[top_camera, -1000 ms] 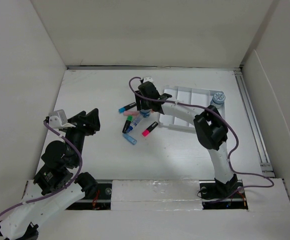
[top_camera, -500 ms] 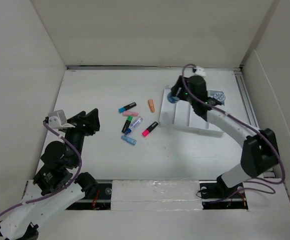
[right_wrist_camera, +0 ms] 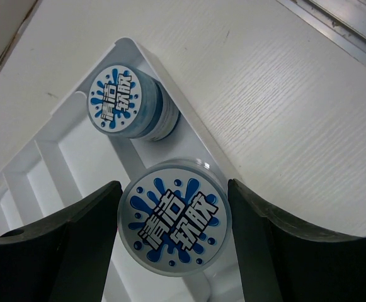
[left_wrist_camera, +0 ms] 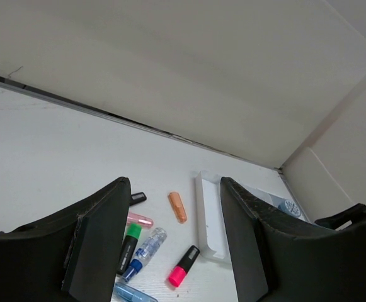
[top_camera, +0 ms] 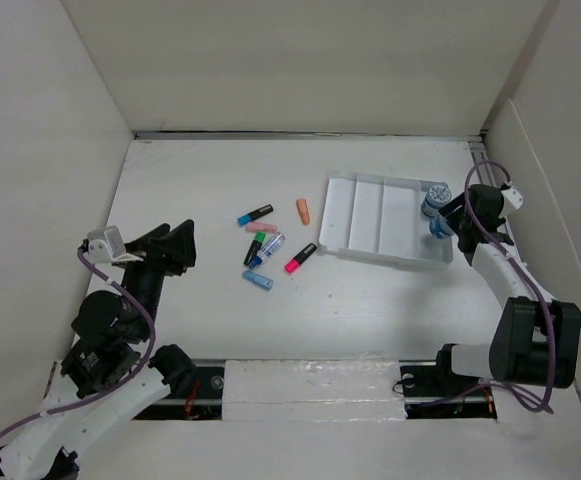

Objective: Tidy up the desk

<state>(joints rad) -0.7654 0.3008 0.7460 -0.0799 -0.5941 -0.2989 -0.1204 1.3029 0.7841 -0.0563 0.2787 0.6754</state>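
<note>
On the white desk (top_camera: 370, 300) lies a white compartmented tray (top_camera: 370, 215). My right gripper (top_camera: 440, 226) is at the tray's right end, shut on a round tub with a blue splash label (right_wrist_camera: 173, 226). The tub hangs over the tray's right rim (right_wrist_camera: 198, 141). A second, matching tub (right_wrist_camera: 121, 100) sits in the tray's far right corner. Left of the tray lie loose markers: orange (top_camera: 302, 210), pink-tipped (top_camera: 300, 258), green-capped (top_camera: 255, 246) and black-and-blue (top_camera: 255, 214). My left gripper (left_wrist_camera: 175, 182) hovers open and empty to their left.
White panels wall the desk on the left, back and right. A metal rail (top_camera: 505, 240) runs along the right side. A clear blue pen (top_camera: 270, 246), a pale pink cap (top_camera: 261, 228) and a light blue piece (top_camera: 258, 281) lie among the markers.
My right arm swung from the marker pile, past the tray's left corner, to the tray's right end, carrying the round tub. The left arm barely moved.
</note>
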